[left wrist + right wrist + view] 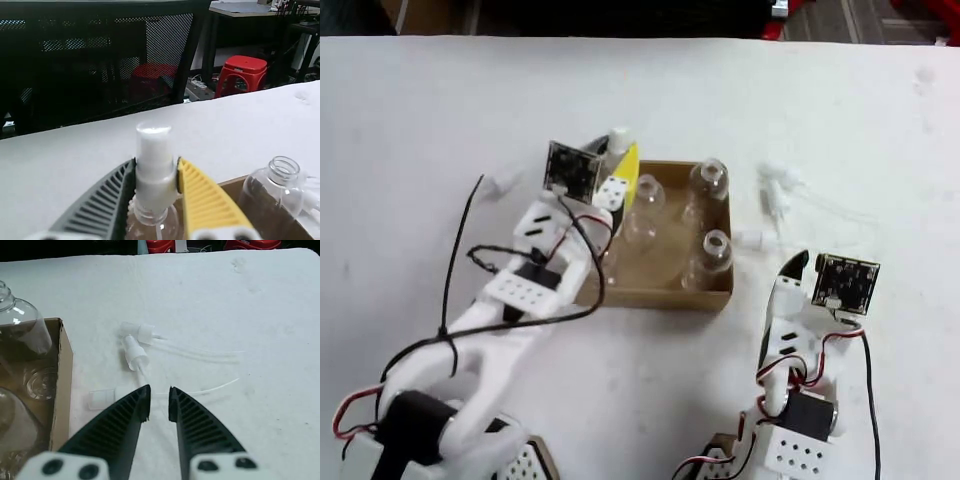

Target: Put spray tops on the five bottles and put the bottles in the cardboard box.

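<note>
High view, step: capping. The left pincer [618, 152] stands at the upper left corner of the cardboard box [660, 296], and four uncapped bottles [708, 180] stand inside.
Left wrist view, grip: jaws clamped on a spray top [154, 165] seated on the capped bottle [150, 222], lower centre.
Right wrist view, right pincer [159, 401]: slightly apart, empty, just short of the loose spray tops [135, 352] on the counter [260, 340].
Next move: probably to seat this bottle in the box and fetch another top.

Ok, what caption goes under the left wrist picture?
Left hand gripping the spray top on a clear bottle.
</note>
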{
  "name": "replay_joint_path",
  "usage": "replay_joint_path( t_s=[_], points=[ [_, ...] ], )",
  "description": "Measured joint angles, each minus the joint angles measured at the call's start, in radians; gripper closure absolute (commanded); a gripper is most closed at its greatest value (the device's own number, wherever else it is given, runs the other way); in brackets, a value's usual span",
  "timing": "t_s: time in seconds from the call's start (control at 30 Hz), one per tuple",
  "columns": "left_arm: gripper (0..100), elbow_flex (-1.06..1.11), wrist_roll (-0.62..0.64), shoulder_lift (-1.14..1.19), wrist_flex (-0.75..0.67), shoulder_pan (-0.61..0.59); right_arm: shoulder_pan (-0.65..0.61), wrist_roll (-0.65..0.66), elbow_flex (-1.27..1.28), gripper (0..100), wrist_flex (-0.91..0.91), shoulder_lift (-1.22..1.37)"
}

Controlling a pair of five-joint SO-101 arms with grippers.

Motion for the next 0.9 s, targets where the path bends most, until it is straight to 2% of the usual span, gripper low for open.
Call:
replay_joint_path(
  t_s=[0.3,0.5,0.67,0.9],
  points=[
    [96,0.048,-0.008,-0.043,0.000,0.000,0.000,0.000,0.000,94.7,0.000,0.000],
    [82,0.048,-0.008,-0.043,0.000,-0.006,0.000,0.000,0.000,94.7,0.000,0.000],
    [82,0.048,0.051,-0.043,0.034,-0.057,0.000,0.000,0.000,94.7,0.000,0.000],
    [82,0.048,0.064,-0.117,0.103,-0.074,0.000,0.000,0.000,94.7,0.000,0.000]
  ],
)
